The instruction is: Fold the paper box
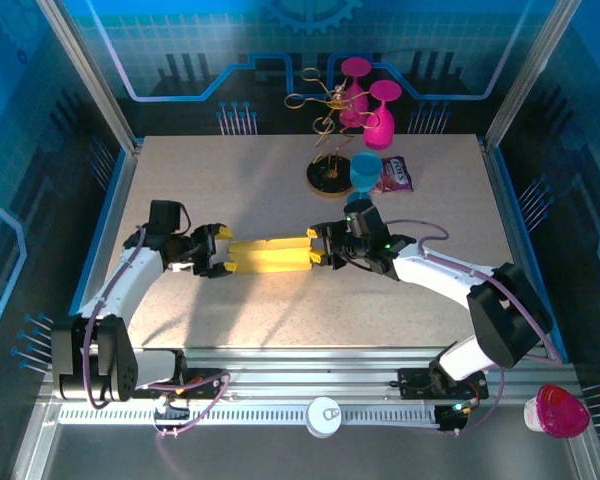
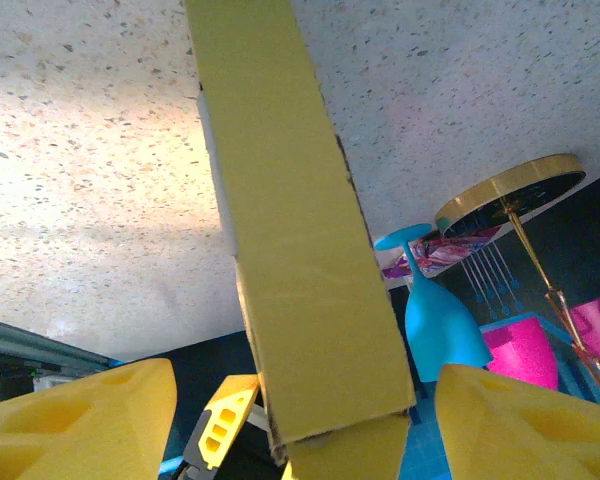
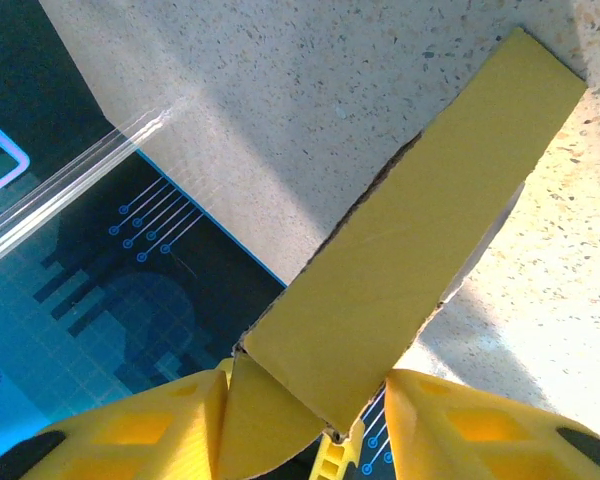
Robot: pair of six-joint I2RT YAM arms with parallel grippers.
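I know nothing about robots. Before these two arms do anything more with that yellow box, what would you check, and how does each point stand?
1. Right gripper pinching the box: ok, both fingers touch its end.
2. Left gripper gripping: not ok, jaws open, with gaps on either side of the box.
3. Box lined up between both grippers: ok, it runs straight across.
4. Box resting on the table: cannot tell.
5. Room around the Right gripper: not ok, the blue glass stands close behind it.
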